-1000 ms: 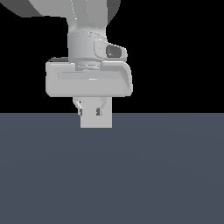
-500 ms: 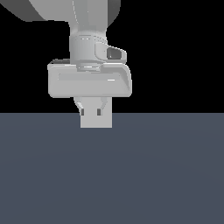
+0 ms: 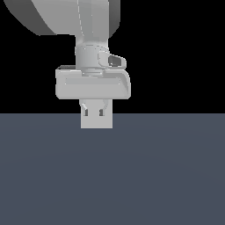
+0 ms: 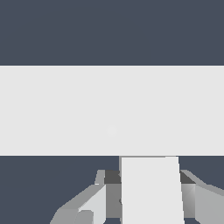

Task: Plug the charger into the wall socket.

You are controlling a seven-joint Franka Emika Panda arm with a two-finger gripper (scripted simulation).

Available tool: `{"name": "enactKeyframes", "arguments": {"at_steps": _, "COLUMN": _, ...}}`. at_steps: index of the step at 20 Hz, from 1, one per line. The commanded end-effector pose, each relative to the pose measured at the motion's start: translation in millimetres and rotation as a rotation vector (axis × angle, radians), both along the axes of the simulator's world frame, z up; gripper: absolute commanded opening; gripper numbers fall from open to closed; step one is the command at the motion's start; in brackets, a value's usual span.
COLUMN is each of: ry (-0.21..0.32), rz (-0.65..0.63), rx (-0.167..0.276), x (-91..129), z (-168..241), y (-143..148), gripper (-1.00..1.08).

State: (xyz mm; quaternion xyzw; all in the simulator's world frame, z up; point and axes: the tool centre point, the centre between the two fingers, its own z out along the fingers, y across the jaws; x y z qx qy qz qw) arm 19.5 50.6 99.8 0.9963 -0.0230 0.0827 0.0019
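Off-white against dark grey: the charger (image 4: 151,188) sits pinched between the closed-in fingers of the gripper (image 4: 144,197), carried clear of the floor (image 3: 112,176). The wall socket (image 4: 112,109) stands straight ahead of it, filling the wrist view as a pale band. The plug's face points squarely at the panel, near but seemingly not yet touching.

Floor: flat, matte slate-blue ground plane (image 3: 167,176) fills the lower half of the exterior view.
Backdrop: plain black void (image 3: 184,52) fills the upper half.
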Motion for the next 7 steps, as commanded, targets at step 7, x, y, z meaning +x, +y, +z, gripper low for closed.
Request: {"name": "enactKeyframes", "arguments": {"at_steps": 7, "ry": 0.0, "rz": 0.0, "rx": 0.0, "x": 9.7, "z": 0.2, "y": -0.3, "gripper": -1.0}}
